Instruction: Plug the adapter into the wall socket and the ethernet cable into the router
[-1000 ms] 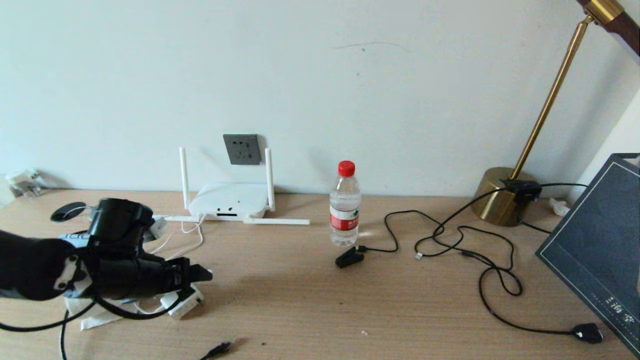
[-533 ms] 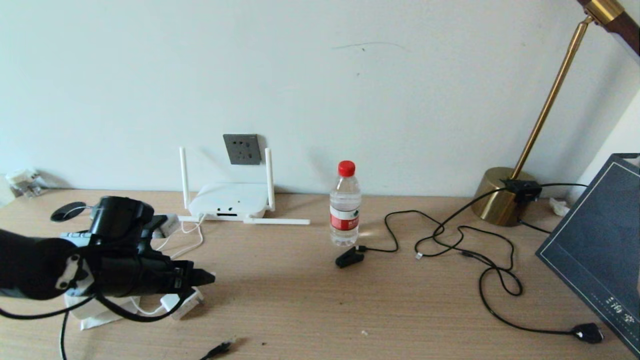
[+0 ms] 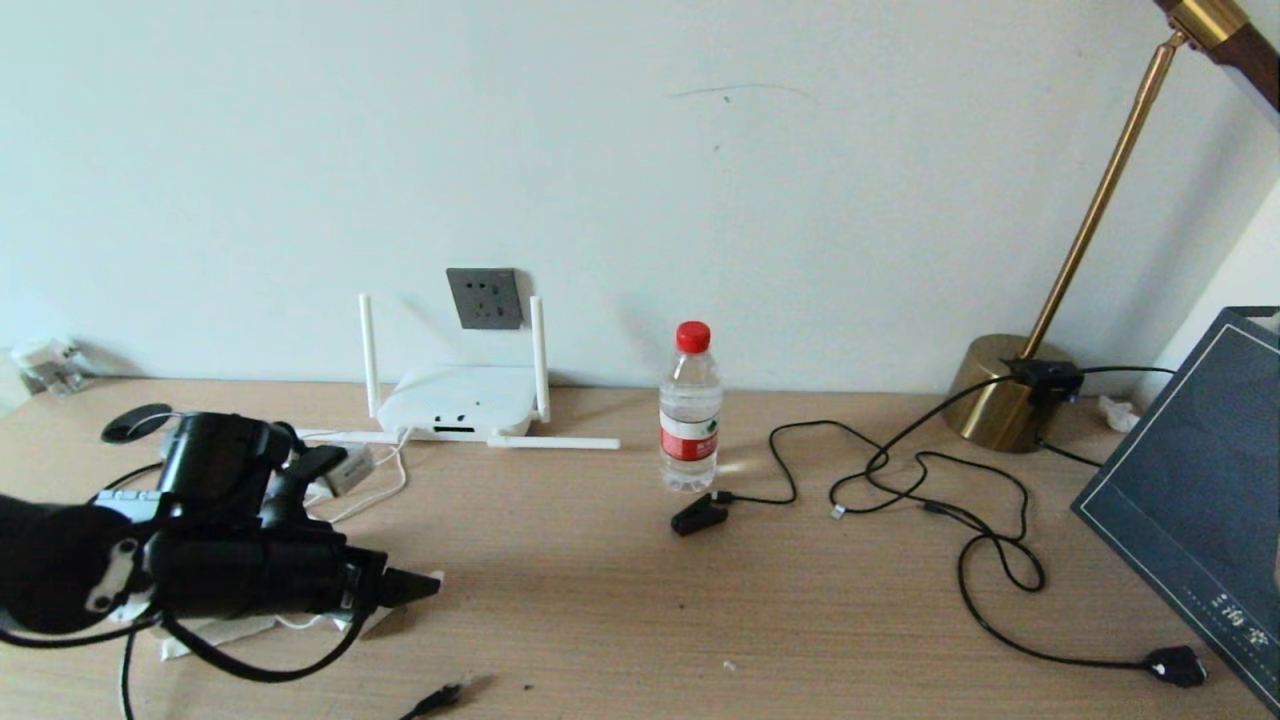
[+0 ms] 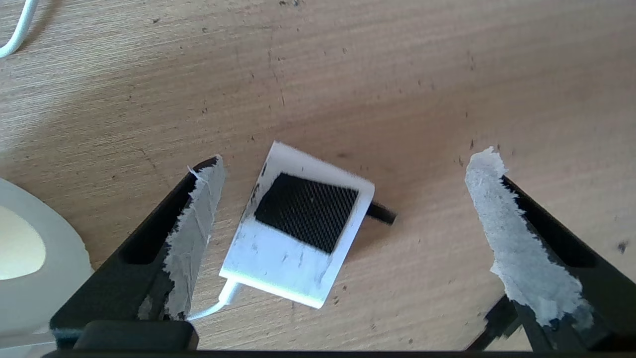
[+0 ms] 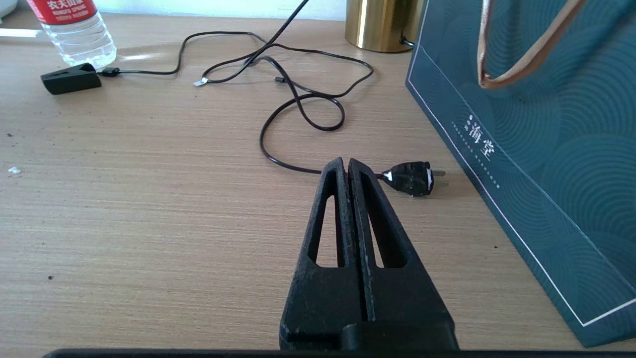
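Observation:
The adapter (image 4: 298,233), a white block with a dark square face and a thin white cord, lies flat on the wooden table (image 4: 422,74). My left gripper (image 4: 349,158) hovers over it, open wide; the adapter sits between the taped fingers (image 4: 198,214), nearer one of them and touching neither. In the head view my left arm (image 3: 230,570) covers most of the adapter. The router (image 3: 455,400) stands against the wall under the grey wall socket (image 3: 484,298). The ethernet cable's slim black connector (image 3: 440,697) lies at the front edge. My right gripper (image 5: 346,161) is shut and empty.
A water bottle (image 3: 690,410) and a black clip on a cable (image 3: 697,515) stand mid-table. Looping black cords (image 3: 960,520) run to a brass lamp base (image 3: 990,395) and a plug (image 5: 412,179). A dark bag (image 3: 1200,500) fills the right side. A white paper roll (image 4: 30,263) lies beside the left gripper.
My left arm has shifted slightly over the table and its wrist has rolled, with the gripper still open over the adapter. The right arm has not moved.

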